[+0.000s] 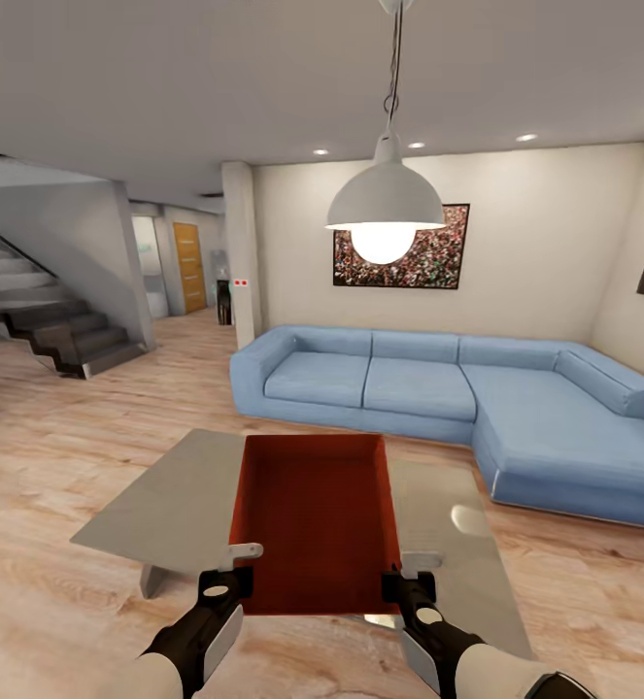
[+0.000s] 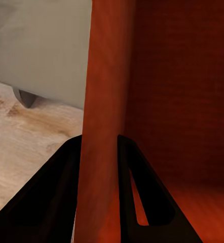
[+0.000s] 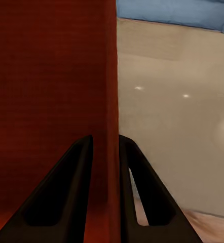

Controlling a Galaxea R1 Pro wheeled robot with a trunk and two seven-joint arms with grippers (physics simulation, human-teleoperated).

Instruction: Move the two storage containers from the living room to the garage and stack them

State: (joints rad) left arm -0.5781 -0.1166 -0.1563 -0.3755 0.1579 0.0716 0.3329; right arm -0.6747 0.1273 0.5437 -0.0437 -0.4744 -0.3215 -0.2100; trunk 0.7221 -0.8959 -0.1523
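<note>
One orange-red storage container (image 1: 314,519) is pinched by both arms above a grey low table (image 1: 171,505) in the living room: left gripper (image 2: 99,167) and right gripper (image 3: 106,167) each clamp a thin side wall near its near corners (likely to keep it level). Beyond, light wood-plank floor (image 1: 88,427), blue corner sofa (image 1: 457,388) right, pendant lamp (image 1: 385,199) overhead.

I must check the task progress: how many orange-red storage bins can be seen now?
1. The bin sits over the low grey table before the blue sofa, each side wall pinched by a tool: left tool, right tool. The second bin may be elsewhere.
</note>
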